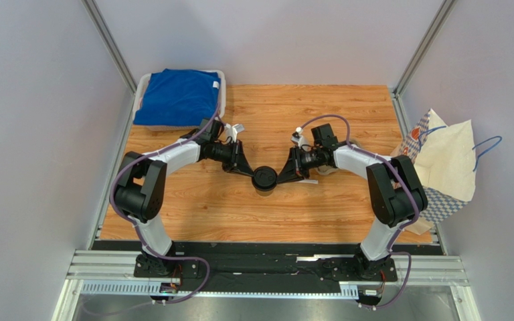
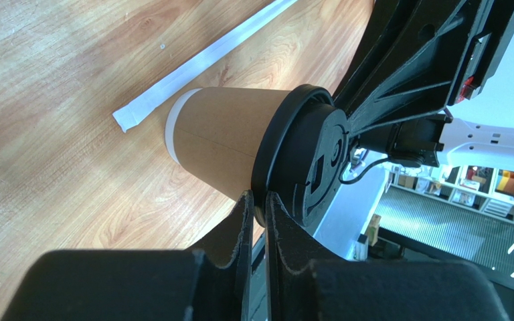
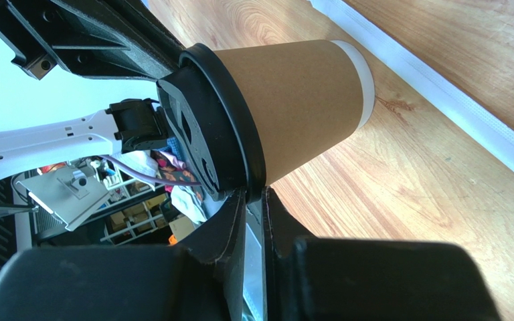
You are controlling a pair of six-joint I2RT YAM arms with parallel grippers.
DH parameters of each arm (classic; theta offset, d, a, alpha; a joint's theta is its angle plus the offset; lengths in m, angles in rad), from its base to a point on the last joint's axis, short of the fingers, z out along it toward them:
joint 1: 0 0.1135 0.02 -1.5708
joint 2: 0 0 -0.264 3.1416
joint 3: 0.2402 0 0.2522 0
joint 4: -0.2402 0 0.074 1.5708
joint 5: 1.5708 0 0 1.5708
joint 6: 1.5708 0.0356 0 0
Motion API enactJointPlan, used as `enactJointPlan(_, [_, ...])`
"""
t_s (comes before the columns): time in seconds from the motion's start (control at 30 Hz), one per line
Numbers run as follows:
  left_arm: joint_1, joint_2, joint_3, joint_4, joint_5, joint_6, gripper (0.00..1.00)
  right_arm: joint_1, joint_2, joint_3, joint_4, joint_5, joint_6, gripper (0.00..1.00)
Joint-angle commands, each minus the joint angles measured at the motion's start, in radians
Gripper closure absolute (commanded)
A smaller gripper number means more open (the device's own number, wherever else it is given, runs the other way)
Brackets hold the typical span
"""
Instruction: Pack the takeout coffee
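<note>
The takeout coffee [image 1: 264, 178] is a tan paper cup with a black lid, standing on the wooden table between both grippers. My left gripper [image 1: 248, 171] is shut on the left side of the lid's rim. In the left wrist view the cup [image 2: 223, 140] and its lid [image 2: 303, 157] sit just beyond the gripper [image 2: 258, 198], which pinches the rim. My right gripper [image 1: 282, 175] is shut on the right side of the rim. In the right wrist view the gripper [image 3: 254, 195] nips the lid [image 3: 209, 127] of the cup [image 3: 293, 100].
A thin white wrapped straw [image 2: 199, 63] lies on the table beside the cup, and it also shows in the right wrist view [image 3: 440, 93]. A paper bag with blue handles [image 1: 444, 164] lies at the table's right edge. A blue cloth [image 1: 179, 97] fills a white bin at the back left.
</note>
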Motion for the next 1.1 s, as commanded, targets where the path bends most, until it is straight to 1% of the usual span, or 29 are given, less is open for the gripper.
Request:
enactJointPlan(0.0, [-0.017, 0.040, -0.008, -0.042, -0.113, 0.053, 0.93, 0.026, 0.063, -0.003, -0.011, 0.146, -0.063, 0.96])
enactJointPlan(0.1, [-0.017, 0.006, 0.003, -0.014, -0.068, 0.035, 0.89, 0.032, 0.026, 0.009, -0.002, 0.109, -0.046, 0.93])
enactJointPlan(0.13, [-0.017, -0.017, 0.003, -0.007, -0.048, 0.027, 0.87, 0.032, 0.015, 0.011, 0.003, 0.100, -0.038, 0.90])
enactJointPlan(0.3, [-0.017, -0.074, 0.002, 0.027, -0.030, 0.004, 0.86, 0.031, -0.041, 0.017, -0.010, 0.080, -0.027, 0.87])
enactJointPlan(0.4, [-0.017, -0.097, 0.005, 0.023, -0.031, 0.003, 0.83, 0.031, -0.064, 0.009, -0.019, 0.078, -0.029, 0.83])
enactJointPlan(0.43, [-0.017, -0.105, 0.008, 0.020, -0.036, 0.003, 0.80, 0.031, -0.071, 0.006, -0.022, 0.080, -0.029, 0.79])
enactJointPlan(0.57, [-0.017, -0.111, 0.016, 0.004, -0.046, 0.007, 0.74, 0.023, -0.088, 0.006, -0.034, 0.083, -0.034, 0.75])
enactJointPlan(0.9, [-0.004, -0.073, 0.028, -0.034, -0.062, 0.029, 0.67, 0.020, -0.086, 0.030, -0.063, 0.086, -0.053, 0.68])
enactJointPlan(1.07, [0.012, -0.088, 0.031, -0.017, -0.056, 0.020, 0.61, 0.005, -0.098, 0.046, -0.082, 0.083, -0.064, 0.65])
